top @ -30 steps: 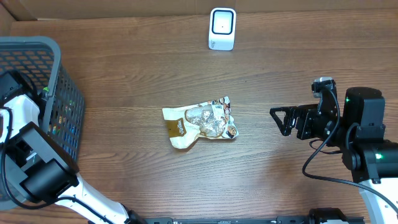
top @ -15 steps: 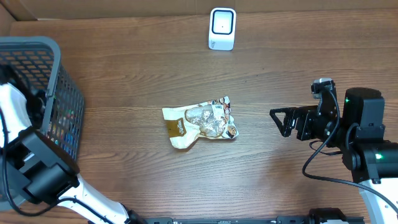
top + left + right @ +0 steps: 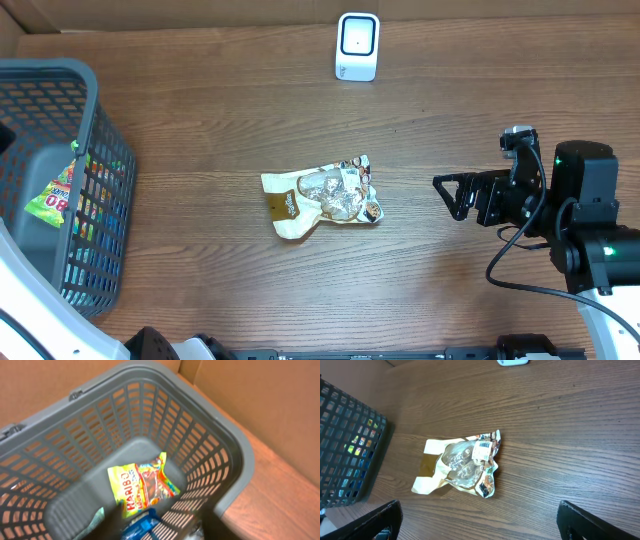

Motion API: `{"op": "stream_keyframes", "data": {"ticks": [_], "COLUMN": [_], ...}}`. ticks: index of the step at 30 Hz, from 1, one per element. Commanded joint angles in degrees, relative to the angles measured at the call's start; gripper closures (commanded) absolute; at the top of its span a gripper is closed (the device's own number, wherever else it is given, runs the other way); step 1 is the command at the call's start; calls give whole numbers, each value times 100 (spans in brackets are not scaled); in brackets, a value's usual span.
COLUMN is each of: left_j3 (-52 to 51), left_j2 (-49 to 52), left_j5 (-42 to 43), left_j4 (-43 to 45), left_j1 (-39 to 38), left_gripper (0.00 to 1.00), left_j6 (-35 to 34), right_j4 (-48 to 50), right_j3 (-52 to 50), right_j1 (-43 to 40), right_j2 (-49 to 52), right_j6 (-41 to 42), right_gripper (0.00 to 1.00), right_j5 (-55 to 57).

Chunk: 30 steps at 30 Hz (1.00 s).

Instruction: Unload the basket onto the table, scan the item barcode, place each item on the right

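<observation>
Because worktop (image 3: 200,130) is bare smooth wood, flat pouch may skid under closing fingers instead of lifting.
Grey mesh basket (image 3: 108,190) at left edge; left tool (image 3: 160,516) above it, jaws parted, nothing between, view blurred.
Right tool (image 3: 447,196) near right edge, spread wide, empty, well apart from pouch.
Crumpled snack pouch (image 3: 322,198) at worktop centre.
Scanner (image 3: 357,46) at middle of far edge.
Haribo bag (image 3: 142,487) on basket floor.
White barcode label (image 3: 482,450) faces up; grip over it, or crease across it, would likely spoil read.
</observation>
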Motion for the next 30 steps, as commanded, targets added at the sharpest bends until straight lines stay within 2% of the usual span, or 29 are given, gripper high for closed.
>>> {"op": "stream_keyframes", "data": {"ticks": [1, 10, 18, 24, 30], "left_j3": [-227, -356, -358, -361, -361], "left_j2": [459, 1674, 2736, 3501, 4240], "left_j5": [24, 33, 28, 7, 26], "left_j4": [-107, -402, -133, 557, 1174], "left_j1": [7, 271, 356, 251, -35], "left_gripper": [0, 0, 0, 0, 0], "left_j6": [192, -601, -813, -516, 229], "right_j4": [20, 20, 20, 17, 13], "right_j3": [129, 129, 129, 129, 129], "right_j1": [17, 17, 17, 17, 17], "right_j2": [-15, -15, -15, -15, -15], "right_j6": [-2, -4, -4, -4, -2], "right_gripper": [1, 1, 0, 0, 1], "right_j5": [-72, -72, -70, -70, -72]}}
